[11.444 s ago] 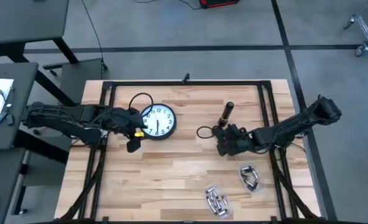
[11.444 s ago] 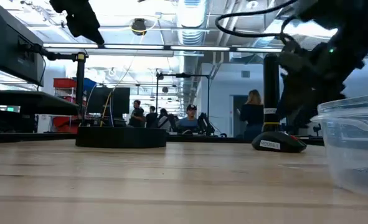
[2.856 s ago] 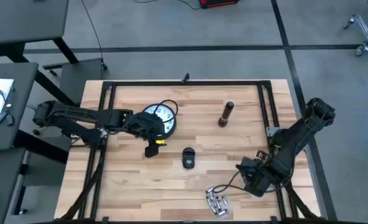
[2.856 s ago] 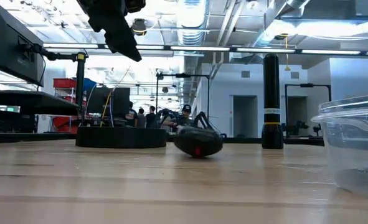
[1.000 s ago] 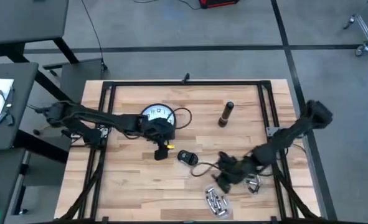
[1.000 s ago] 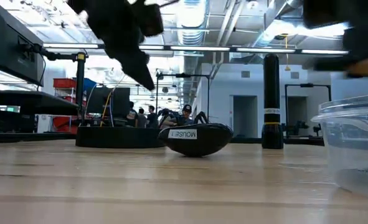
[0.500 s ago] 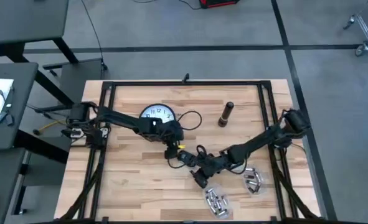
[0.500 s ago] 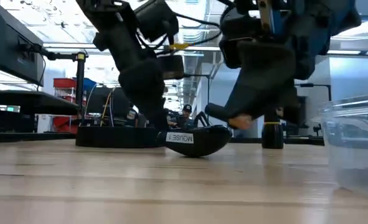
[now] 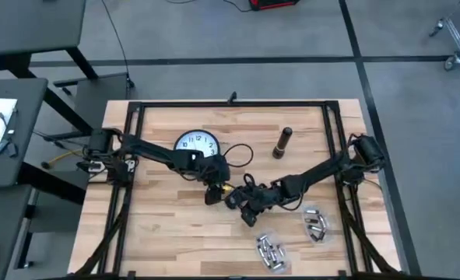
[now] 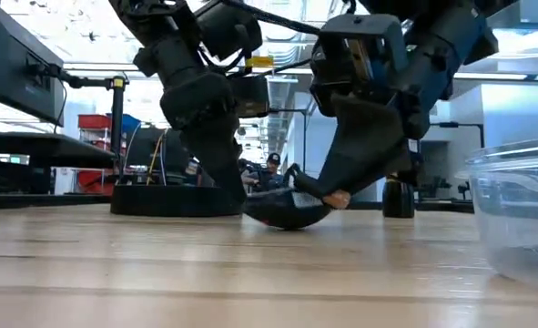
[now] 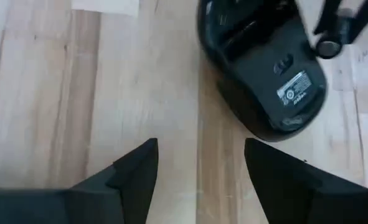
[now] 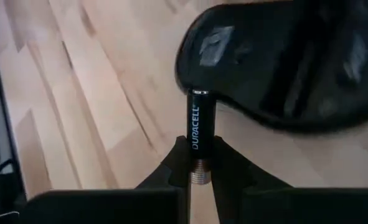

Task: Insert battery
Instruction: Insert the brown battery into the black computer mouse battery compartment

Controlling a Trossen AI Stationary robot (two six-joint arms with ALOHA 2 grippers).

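Gripping a Duracell battery [image 12: 197,134] between its fingers, the right end effector [image 9: 249,204] sat at the mouse [image 11: 261,74], battery tip touching the mouse's edge — mouse lay belly-up on the bench [image 9: 167,233], just below-right of the clock [image 9: 195,144]. Left end effector [image 9: 212,192] hovered on the mouse's other side w/ fingers spread, gripping nothing. Beyond the mouse stood a black flashlight [image 9: 282,143]; two clear containers of batteries lay nearer the bench's front edge.
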